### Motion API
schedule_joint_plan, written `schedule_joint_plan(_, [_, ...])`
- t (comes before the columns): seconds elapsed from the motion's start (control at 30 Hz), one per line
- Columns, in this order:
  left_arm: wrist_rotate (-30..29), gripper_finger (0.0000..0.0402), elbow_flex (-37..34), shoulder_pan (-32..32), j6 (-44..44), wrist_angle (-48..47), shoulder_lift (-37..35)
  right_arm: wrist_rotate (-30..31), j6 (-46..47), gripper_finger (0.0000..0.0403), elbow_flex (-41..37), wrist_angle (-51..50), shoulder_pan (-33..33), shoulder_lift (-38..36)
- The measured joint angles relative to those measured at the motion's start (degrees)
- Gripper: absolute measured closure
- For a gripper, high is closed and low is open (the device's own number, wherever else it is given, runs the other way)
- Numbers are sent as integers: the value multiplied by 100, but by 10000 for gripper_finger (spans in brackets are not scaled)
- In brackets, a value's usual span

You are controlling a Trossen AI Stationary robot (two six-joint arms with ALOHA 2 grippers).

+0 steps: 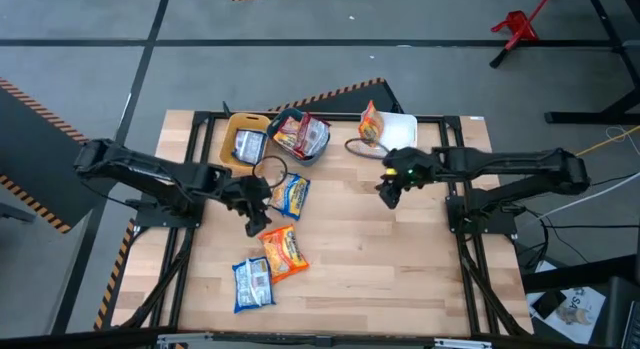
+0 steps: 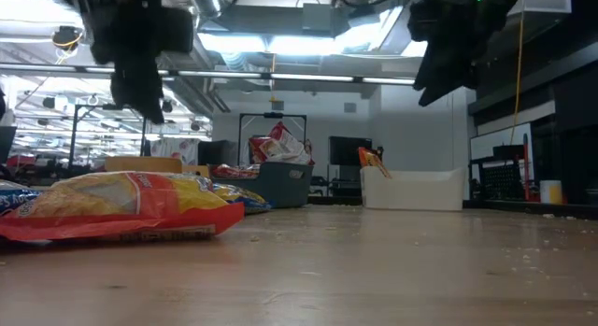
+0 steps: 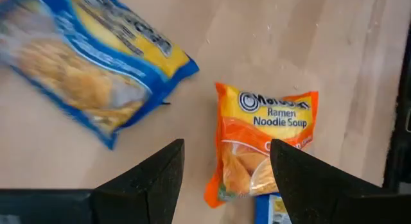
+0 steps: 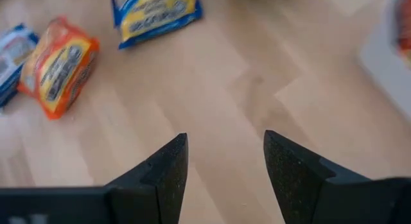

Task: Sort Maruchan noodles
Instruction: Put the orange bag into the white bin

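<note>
Near edge of the wooden table (image 1: 400, 279): blue-white Maruchan packet (image 1: 253, 284), touching an orange Maruchan packet (image 1: 284, 253). Mid-table: blue-yellow packet (image 1: 291, 196). Left gripper (image 1: 256, 221), jaws spread and empty, hangs between the orange and blue-yellow packets. Right gripper (image 1: 388, 194), jaws parted and empty, hangs above bare wood. Far edge: yellow bin (image 1: 232, 141) holding one blue-white packet; teal bin (image 1: 312, 154) holding red packets; white bin (image 1: 403, 131) with an orange packet.
</note>
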Motion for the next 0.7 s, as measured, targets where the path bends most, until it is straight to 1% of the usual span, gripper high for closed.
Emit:
schedule_joint_plan(0.1, [500, 177, -649, 184, 10, 1031, 0, -2, 30, 214, 2, 337, 247, 328])
schedule_joint_plan(0.17, [706, 176, -1077, 302, -43, 1635, 2, -6, 90, 214, 2, 478, 404, 529])
schedule_joint_plan(0.27, [969, 176, -1630, 488, -183, 2198, 0, -112, 160, 214, 2, 863, 668, 811])
schedule_joint_plan(0.37, [1435, 176, -2096, 627, -357, 2789, 8, -197, 259, 214, 2, 1283, 930, 1057])
schedule_joint_plan(0.43, [1591, 176, -2305, 658, -414, 3125, 17, -164, 390, 214, 2, 1457, 1071, 1219])
schedule_joint_plan(0.5, [1576, 176, -2443, 663, -416, 3295, 17, -157, 535, 214, 2, 1590, 1180, 1354])
schedule_joint_plan(0.6, [1549, 176, -2524, 663, -304, 3396, 87, -151, 759, 214, 2, 1819, 1311, 1565])
schedule_joint_plan(0.7, [1734, 176, -2602, 663, -280, 3869, 246, -146, 785, 214, 2, 2223, 1442, 1756])
